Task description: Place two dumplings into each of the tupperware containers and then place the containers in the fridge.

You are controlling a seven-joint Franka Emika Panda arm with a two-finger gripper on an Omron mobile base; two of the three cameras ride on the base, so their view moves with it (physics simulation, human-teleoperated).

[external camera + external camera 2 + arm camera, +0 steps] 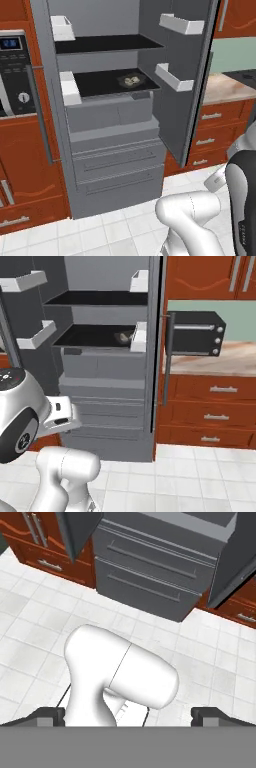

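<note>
Fridge (107,150) open, both doors swung wide, giving free reach to its shelves. One container (132,80) rests on the middle shelf, ahead of the claw (128,716); it is a shallow grey box with tan dumplings (133,79) inside, their number unclear. The claw, held high over the robot's own base, back from the fridge, stands fully open and empty, probably retracted after a placement.

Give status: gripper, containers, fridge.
Gripper open, empty, aimed down at the floor. One tupperware container holding dumplings sits on the lower shelf of the fridge, doors open. Nothing blocking the shelf.
</note>
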